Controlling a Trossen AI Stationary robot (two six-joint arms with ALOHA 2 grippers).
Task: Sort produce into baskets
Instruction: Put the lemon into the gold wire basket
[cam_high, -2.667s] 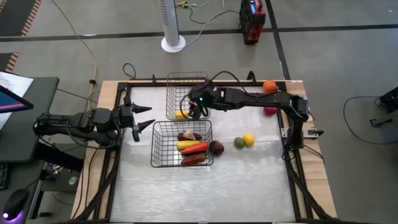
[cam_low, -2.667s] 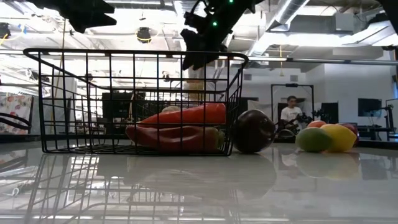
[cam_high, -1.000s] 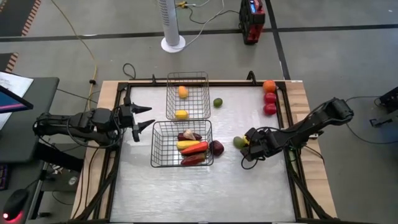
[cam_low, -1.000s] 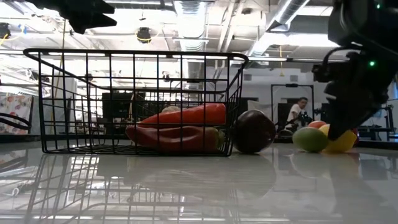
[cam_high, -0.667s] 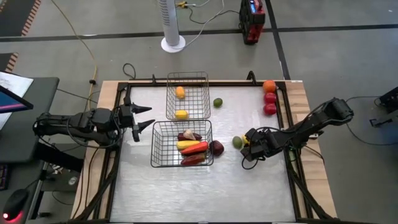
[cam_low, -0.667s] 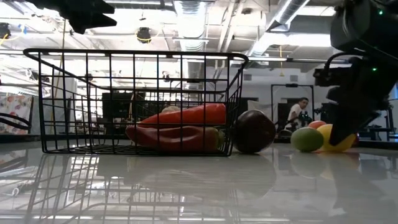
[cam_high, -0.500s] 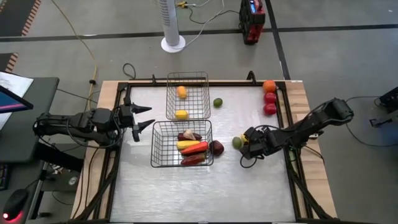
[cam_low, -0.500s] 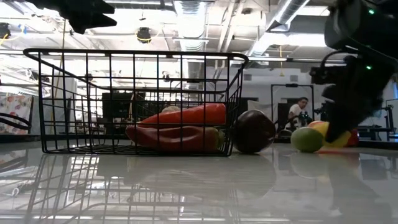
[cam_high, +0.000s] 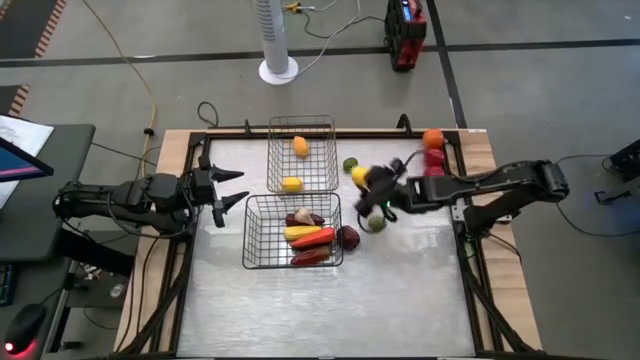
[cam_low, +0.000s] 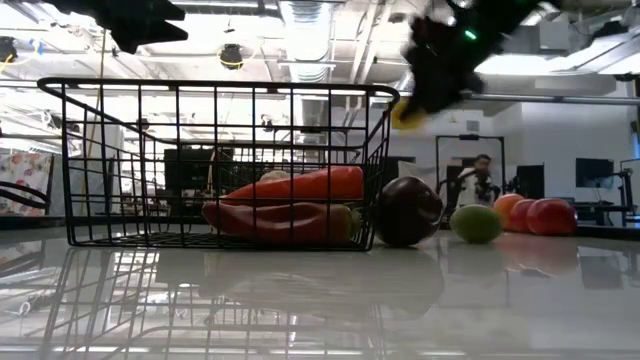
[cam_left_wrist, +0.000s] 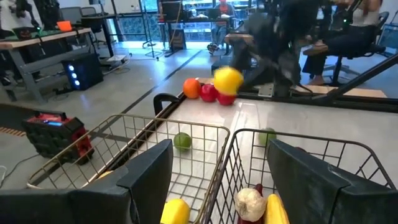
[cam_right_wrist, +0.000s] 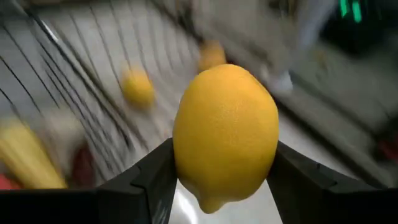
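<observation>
Nearest your front edge of the bench (cam_high: 320, 310), the darker, wider wire basket (cam_high: 262, 245) held long red and yellow pieces, with a round dark purple fruit (cam_high: 348, 237) touching its right side. Just beyond, a round green fruit (cam_high: 375, 222) lay loose. Your right hand (cam_high: 366, 183) was clamped on a yellow lemon (cam_right_wrist: 225, 134), raised above the bench beside the silvery, narrower wire basket (cam_high: 300, 135). Your left hand (cam_high: 232, 189) waited spread wide at the left edge.
</observation>
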